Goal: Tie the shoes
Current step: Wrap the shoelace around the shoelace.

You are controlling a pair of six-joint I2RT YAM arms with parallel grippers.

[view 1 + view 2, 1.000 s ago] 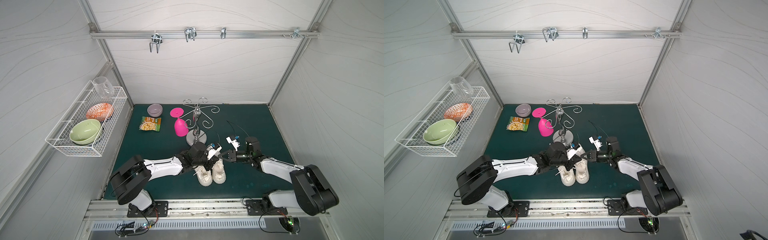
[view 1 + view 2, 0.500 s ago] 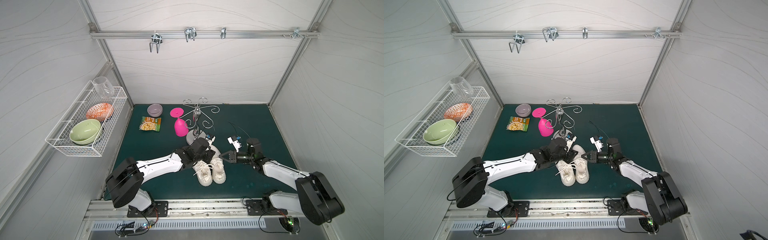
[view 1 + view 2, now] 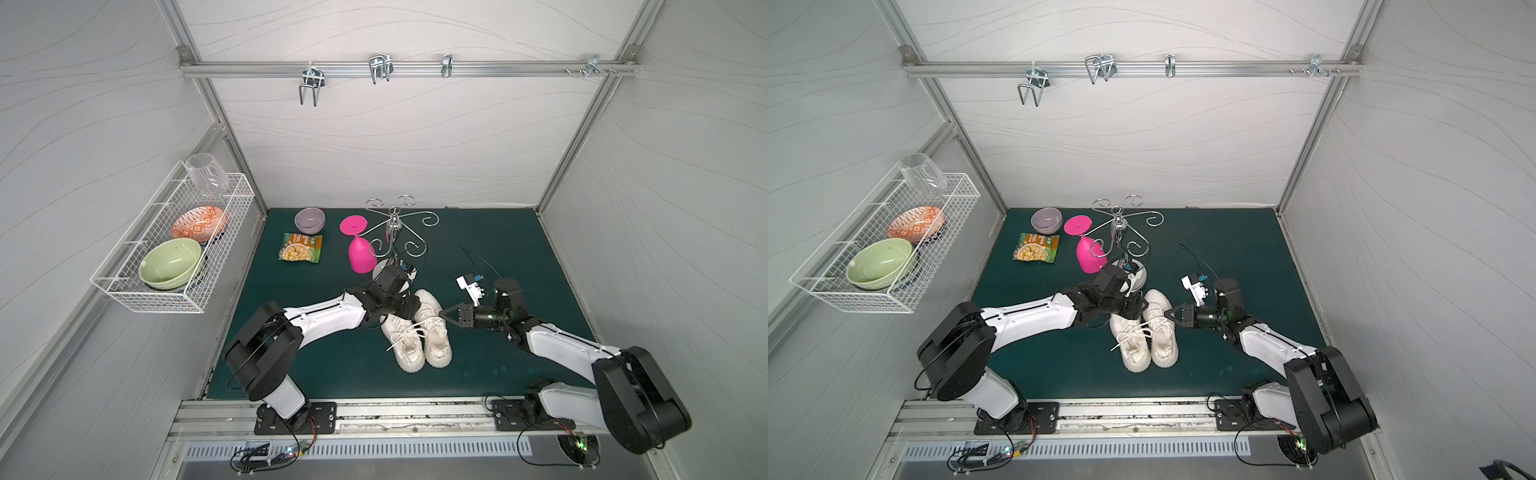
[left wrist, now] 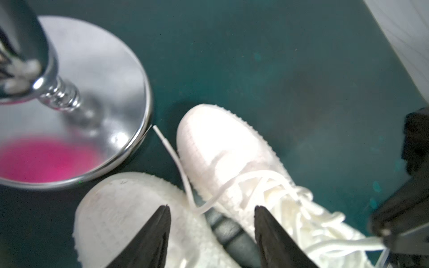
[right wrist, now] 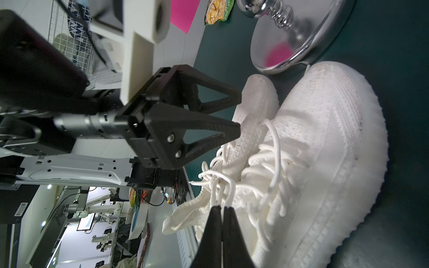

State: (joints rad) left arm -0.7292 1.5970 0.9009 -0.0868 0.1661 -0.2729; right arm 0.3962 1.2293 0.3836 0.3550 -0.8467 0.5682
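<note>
The right pincer (image 5: 221, 208) is clenched on a bunch of white laces (image 5: 218, 188). It sits on the near side of the chrome stand (image 4: 104, 81) and off to the stand's right. The left pincer (image 4: 211, 207) is released. Its jaws stand apart, gripping nothing, and it hangs just in front of the stand's round base, over the line where the 2 shoes (image 3: 415, 336) meet.

The shoes lie on the green mat (image 3: 478, 249) directly in front of the stand. They are side by side and touching, with toes toward its base and heels away from it. More lacing lies loose across their tops. 1 loose lace end (image 4: 171, 150) runs up between the 2 toes, and its tip reaches the rim of the stand's base.

Just left of the stand, a pink cup (image 3: 360, 259) stands upside down on its rim. Farther left are a snack packet (image 3: 300, 252) and, behind it, a lilac bowl (image 3: 309, 219). Well to the stand's left, a wire basket (image 3: 145, 297) hangs on the wall.
</note>
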